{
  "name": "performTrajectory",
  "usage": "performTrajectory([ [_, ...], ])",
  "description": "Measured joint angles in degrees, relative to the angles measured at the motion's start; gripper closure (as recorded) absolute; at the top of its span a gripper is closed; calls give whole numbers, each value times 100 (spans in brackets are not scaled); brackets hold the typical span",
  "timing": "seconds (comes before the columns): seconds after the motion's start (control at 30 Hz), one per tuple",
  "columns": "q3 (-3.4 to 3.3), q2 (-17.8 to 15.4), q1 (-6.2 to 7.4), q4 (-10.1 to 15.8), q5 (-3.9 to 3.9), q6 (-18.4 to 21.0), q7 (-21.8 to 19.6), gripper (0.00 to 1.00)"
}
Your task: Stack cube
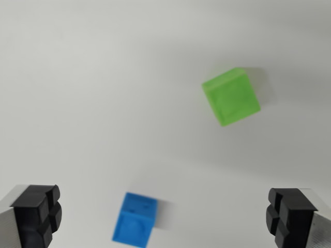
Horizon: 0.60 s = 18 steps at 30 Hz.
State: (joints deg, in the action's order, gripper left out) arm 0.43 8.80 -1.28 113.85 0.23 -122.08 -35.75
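Observation:
A green cube (pixel 231 96) lies on the white surface in the upper right of the wrist view, turned at a slight angle. A blue cube (pixel 135 219) sits near the bottom edge, a little left of the middle, partly cut off by the frame. My gripper (pixel 164 217) is open, its black fingertips (pixel 37 216) wide apart at the bottom corners. The blue cube lies between the two fingers but below them on the surface, touching neither. The green cube is well beyond the fingers, toward the wrist view's right.
The cubes rest on a plain white tabletop (pixel 103 103). Soft shadows fall to the right of each cube.

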Motion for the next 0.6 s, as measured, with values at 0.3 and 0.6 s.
performTrajectory([
  [0.3,-26,213,-122,126,0,-337,650,0],
  [0.6,-36,492,-275,214,-1,-713,1383,0],
])
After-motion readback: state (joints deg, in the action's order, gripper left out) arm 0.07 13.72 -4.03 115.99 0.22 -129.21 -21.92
